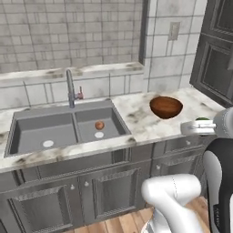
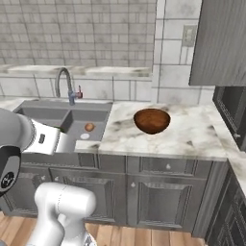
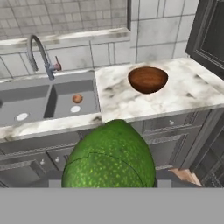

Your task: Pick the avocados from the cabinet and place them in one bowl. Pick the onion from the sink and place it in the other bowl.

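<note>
A bright green avocado [image 3: 110,157] sits large at the bottom of the hand view, and my gripper [image 1: 192,129] is shut on it, its fingertips hidden behind the fruit. A sliver of the same avocado [image 1: 201,119] shows at the hand, in front of the counter's edge. The reddish-brown bowl [image 1: 166,107] [image 2: 152,120] [image 3: 148,79] stands empty on the marble counter, right of the sink [image 1: 41,133] [image 2: 45,114]. The onion [image 1: 99,125] [image 2: 89,127] [image 3: 77,98] lies in the sink's right basin beside a drain. The cabinet [image 2: 222,43] hangs at upper right. The other bowl is out of view.
A curved faucet [image 1: 70,88] with a red lever rises behind the sink. Panelled tall grey doors [image 1: 217,54] stand at the counter's right end. Grey base cabinets [image 2: 158,192] run under the marble counter [image 2: 192,132], with wood floor below.
</note>
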